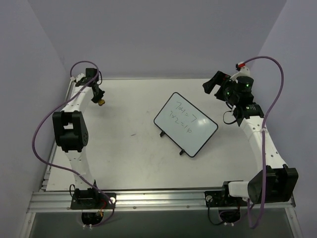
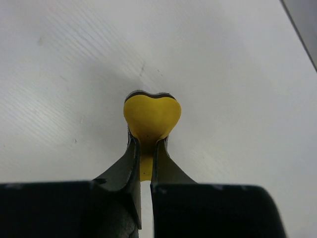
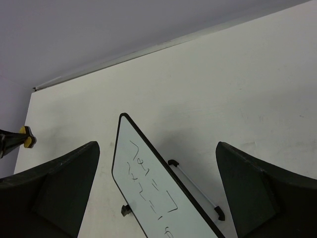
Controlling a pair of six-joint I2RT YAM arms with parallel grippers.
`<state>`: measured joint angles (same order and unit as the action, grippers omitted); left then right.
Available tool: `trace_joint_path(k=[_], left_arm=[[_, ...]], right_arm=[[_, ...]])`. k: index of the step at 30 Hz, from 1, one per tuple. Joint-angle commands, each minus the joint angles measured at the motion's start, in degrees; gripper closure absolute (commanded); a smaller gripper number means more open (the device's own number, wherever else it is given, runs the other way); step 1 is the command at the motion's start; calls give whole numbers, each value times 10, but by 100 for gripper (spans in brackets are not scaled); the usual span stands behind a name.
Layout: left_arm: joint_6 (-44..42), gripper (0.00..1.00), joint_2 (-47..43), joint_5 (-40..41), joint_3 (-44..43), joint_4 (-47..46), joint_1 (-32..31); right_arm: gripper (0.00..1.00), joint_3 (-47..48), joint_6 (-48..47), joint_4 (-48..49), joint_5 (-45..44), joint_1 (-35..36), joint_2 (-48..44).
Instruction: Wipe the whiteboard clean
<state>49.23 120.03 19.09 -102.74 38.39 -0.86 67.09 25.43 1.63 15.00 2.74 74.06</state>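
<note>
The whiteboard (image 1: pixel 185 124) lies skewed near the middle of the table, black-framed, with two lines of dark handwriting. In the right wrist view the whiteboard (image 3: pixel 148 193) is propped at a tilt on small black feet. My left gripper (image 1: pixel 100 100) is at the far left of the table, shut on a small yellow heart-shaped eraser (image 2: pixel 151 116), well apart from the board. The eraser (image 3: pixel 26 139) also shows as a yellow dot at the left edge. My right gripper (image 1: pixel 213 83) hangs open above the far right, nothing between its fingers (image 3: pixel 64 183).
A thin bar with black end caps (image 3: pixel 195 188) lies behind the board. Purple cables (image 1: pixel 42 129) loop beside both arms. Grey walls close the table on three sides. An aluminium rail (image 1: pixel 158 198) runs along the near edge.
</note>
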Motion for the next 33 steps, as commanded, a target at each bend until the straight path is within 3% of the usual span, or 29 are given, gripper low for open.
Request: trace_joint_path(k=[1,9,11,17,23,33], left_arm=[[-23,98,-104,-20,51,-81,-30],[-52,93,-288,-106,232,-177,-82],[-67,84,-324,-120,270,-214,-109],[-115,79,-421,-150,343,-274,-198],[-126,78,-443,-182,382,-343,-254],[-176,78,-348,-223,371,-452,-374]], right_arm=[[0,33,-9,-12,3,6,11],[0,55,-27,-55,7,3,20],[0,55,-30,-61,6,3,16],[0,30,-30,-74,13,2,-11],[0,-10,-23,-80,1,0,-55],[0,-78,-21,-52,27,0,-70]])
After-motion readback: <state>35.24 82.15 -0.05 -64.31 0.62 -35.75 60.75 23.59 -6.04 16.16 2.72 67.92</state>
